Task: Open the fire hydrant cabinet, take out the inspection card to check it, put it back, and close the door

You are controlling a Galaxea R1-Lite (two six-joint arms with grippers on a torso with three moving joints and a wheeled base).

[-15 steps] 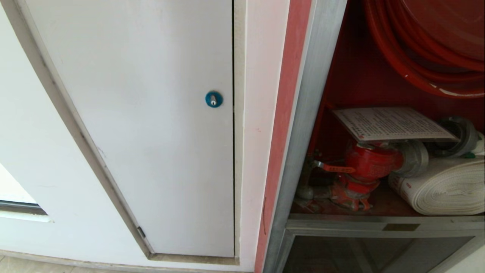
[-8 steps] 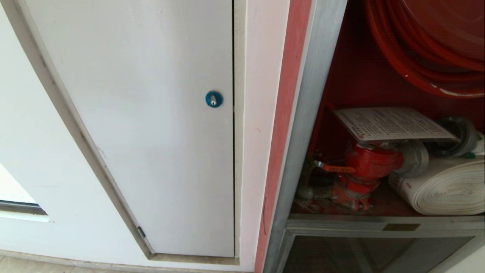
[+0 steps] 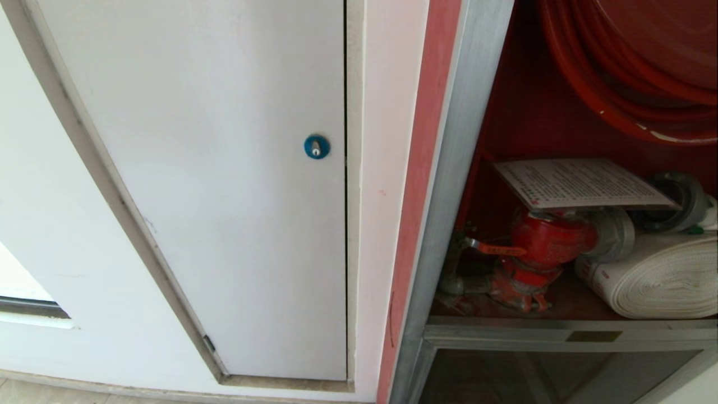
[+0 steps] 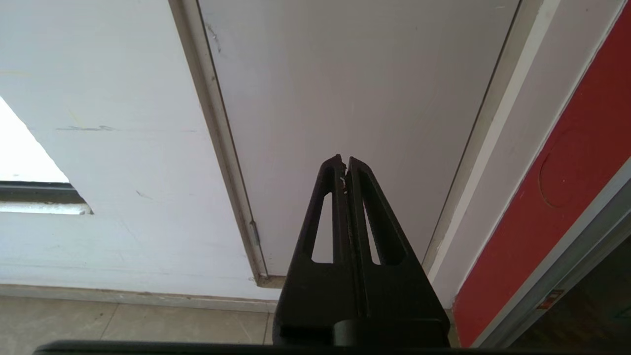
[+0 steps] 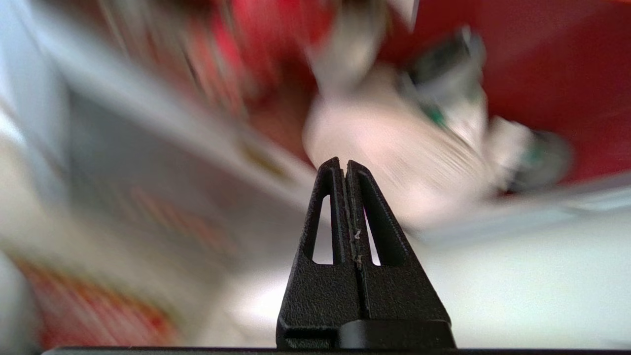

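The fire hydrant cabinet (image 3: 449, 185) stands open on the right of the head view, with a silver frame and a red interior. Inside, the inspection card (image 3: 578, 182) lies flat on top of the red valve (image 3: 547, 241), beside the rolled white hose (image 3: 662, 275) and under the red hose reel (image 3: 634, 67). The door does not show. My right gripper (image 5: 343, 162) is shut and empty. It points at the smeared white hose (image 5: 394, 148) and the red interior (image 5: 542, 64). My left gripper (image 4: 344, 160) is shut and empty, parked low before the white panel (image 4: 355, 88). Neither arm shows in the head view.
A plain white panel (image 3: 224, 196) with a blue round lock (image 3: 317, 146) fills the wall left of the cabinet. A dark glass panel (image 3: 561, 376) sits below the cabinet's shelf rail. Floor tiles (image 4: 123, 325) run along the wall's foot.
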